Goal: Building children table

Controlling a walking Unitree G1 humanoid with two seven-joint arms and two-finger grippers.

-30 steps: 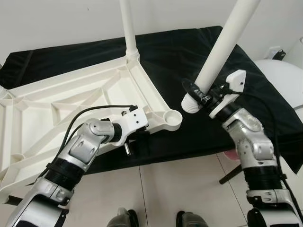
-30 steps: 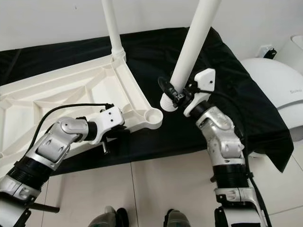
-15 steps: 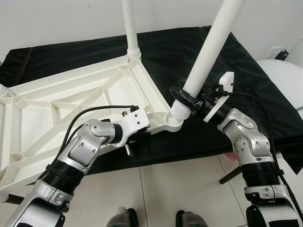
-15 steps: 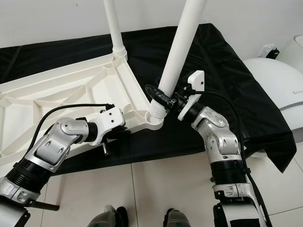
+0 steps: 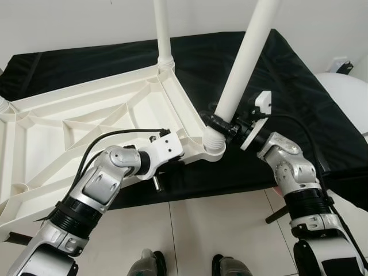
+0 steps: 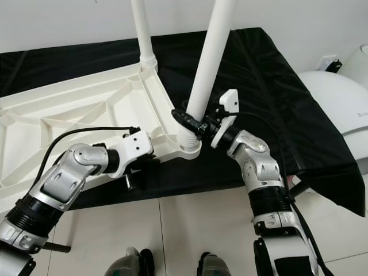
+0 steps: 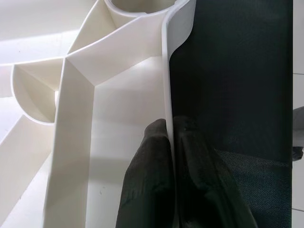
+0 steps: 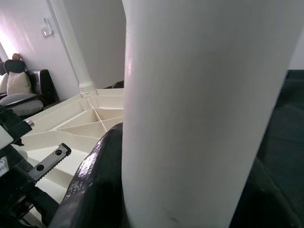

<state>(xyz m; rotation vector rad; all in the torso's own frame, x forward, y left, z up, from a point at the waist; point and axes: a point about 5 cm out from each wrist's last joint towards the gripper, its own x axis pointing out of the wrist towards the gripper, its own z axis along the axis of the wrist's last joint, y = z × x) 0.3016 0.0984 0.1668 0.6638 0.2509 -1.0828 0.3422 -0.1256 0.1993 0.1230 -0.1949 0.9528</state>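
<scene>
A white plastic tabletop (image 5: 86,126) lies upside down on a black cloth, ribs showing. One white leg (image 5: 163,34) stands in its far corner. My right gripper (image 5: 221,122) is shut on a second white leg (image 5: 244,63), whose threaded end sits in the near corner socket (image 5: 213,150). My left gripper (image 7: 171,156) is shut on the tabletop's near rim (image 7: 167,95) beside that socket, one black finger on each side of the rim.
The black cloth (image 5: 299,86) covers a low surface and hangs over its front edge. A white rounded appliance (image 5: 345,98) stands at the right. Pale floor tiles (image 5: 218,230) lie in front, with my feet at the bottom.
My right gripper has carried the leg leftward and down, from beside the corner into the socket, and the leg stands more upright. The left gripper has held still on the rim.
</scene>
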